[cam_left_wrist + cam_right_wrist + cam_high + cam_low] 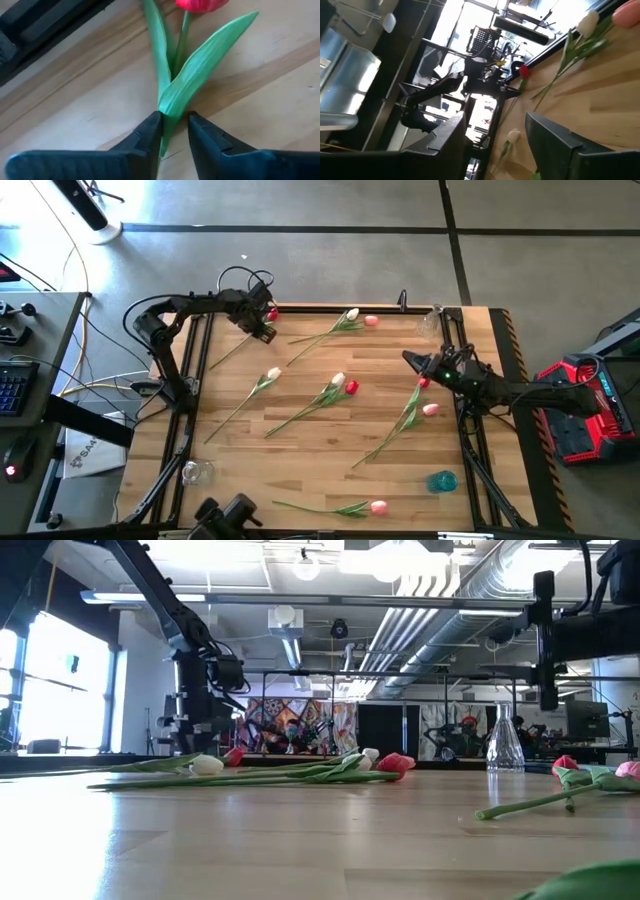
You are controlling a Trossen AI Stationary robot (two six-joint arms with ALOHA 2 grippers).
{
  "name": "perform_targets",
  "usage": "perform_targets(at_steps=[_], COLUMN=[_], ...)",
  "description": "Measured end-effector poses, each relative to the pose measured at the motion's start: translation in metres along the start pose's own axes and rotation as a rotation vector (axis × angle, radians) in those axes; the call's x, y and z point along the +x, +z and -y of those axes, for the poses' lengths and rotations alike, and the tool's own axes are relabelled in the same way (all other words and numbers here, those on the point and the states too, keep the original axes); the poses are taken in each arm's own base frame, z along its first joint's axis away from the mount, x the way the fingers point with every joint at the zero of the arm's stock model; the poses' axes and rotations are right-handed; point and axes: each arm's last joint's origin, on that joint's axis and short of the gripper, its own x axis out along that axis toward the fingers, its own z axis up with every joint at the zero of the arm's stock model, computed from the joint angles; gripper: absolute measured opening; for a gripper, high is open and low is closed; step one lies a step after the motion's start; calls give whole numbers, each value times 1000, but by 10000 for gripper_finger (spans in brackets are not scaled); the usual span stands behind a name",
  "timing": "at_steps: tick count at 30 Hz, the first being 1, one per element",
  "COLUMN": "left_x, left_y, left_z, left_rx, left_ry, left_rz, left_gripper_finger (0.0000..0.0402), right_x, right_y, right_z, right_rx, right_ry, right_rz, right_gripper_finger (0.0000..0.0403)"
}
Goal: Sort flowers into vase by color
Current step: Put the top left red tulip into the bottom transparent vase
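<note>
My left gripper [263, 330] [174, 119] is at the table's far left, down on a red tulip [272, 313] that lies flat, its stem running toward the near left. Its fingers are closing around the stem where the leaves fork. My right gripper [411, 360] [495, 120] hovers open above the right side, close to another red tulip head [424, 383]. White, pink and red tulips lie scattered on the wood, such as a white one [273, 373] and a pink one [430, 409]. My left gripper is closing around the red tulip's stem at the base of its two leaves [171, 107], a little below the red head [200, 4]. The fingers [150, 132] come down from above and lie across the stem. The flower lies on the table.
A clear glass vase [428, 323] [505, 745] stands at the far right; another clear one [195, 472] is near the left edge and a blue one [441, 480] at the near right. Black frame rails [190, 370] border the table's sides.
</note>
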Motion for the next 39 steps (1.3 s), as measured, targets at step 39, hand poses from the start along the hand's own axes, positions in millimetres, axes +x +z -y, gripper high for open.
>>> perform_targets(at_steps=[39], left_x=[-198], left_y=[-41], left_z=[118], left_rx=[663], left_ry=[-933], left_rz=[828], left_gripper_finger=[0], right_x=[164], right_y=[-31], right_z=[-165], right_rx=[-703], right_ry=[-9], right_rz=[-267], right_gripper_finger=[229])
